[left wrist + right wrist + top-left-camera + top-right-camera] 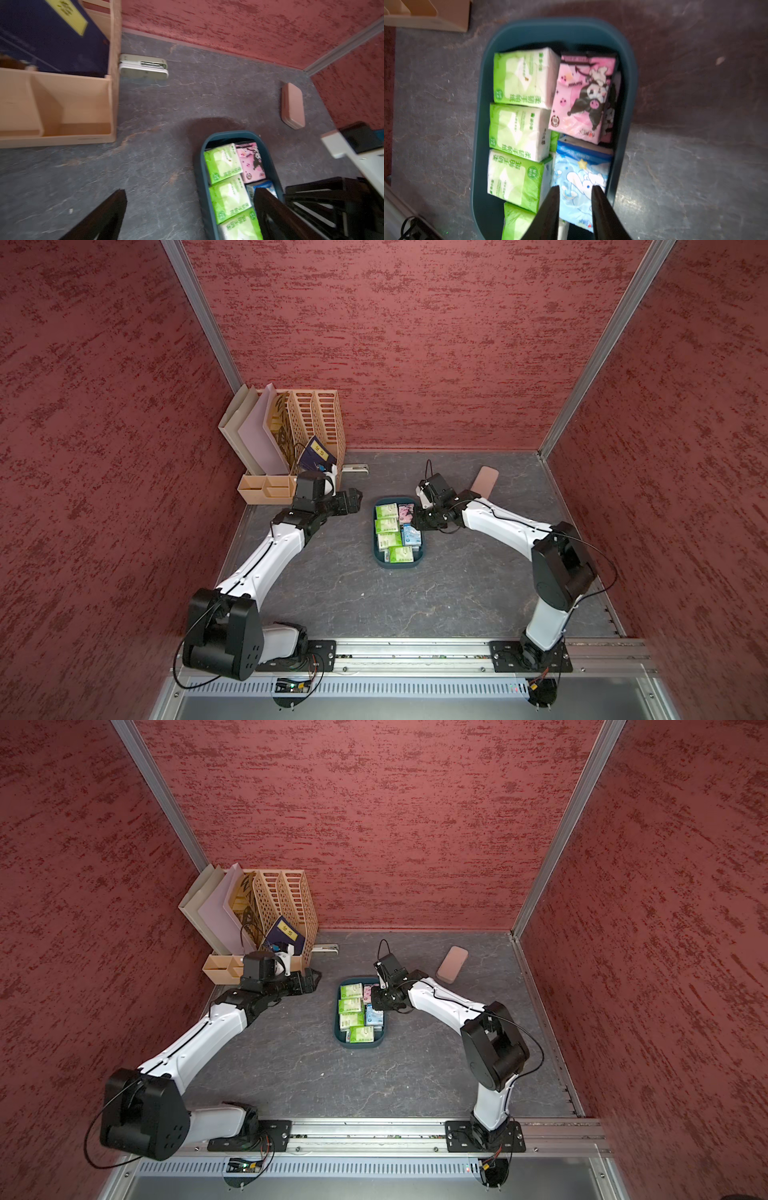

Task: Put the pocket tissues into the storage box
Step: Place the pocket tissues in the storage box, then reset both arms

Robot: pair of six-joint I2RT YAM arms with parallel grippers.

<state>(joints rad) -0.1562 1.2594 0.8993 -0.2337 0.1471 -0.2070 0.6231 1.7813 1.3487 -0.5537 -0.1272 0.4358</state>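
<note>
A grey, stone-patterned table fills the lower middle of both top views, walled in red. The beige file organizer stands at the table's upper left corner. At centre frame sits the dark teal storage box, and the pocket tissues lie packed inside it. Green-and-white packets run down its left side, with a pink packet and a light blue packet on its right. A plain pink case lies up and to the right of the box, well apart. A stapler lies just beside the organizer.

The left gripper hovers over bare table left of the box, fingers spread wide and empty. The right gripper hangs over the light blue packet, jaws narrowly parted with nothing between them. Whether its tips touch the packet cannot be told.
</note>
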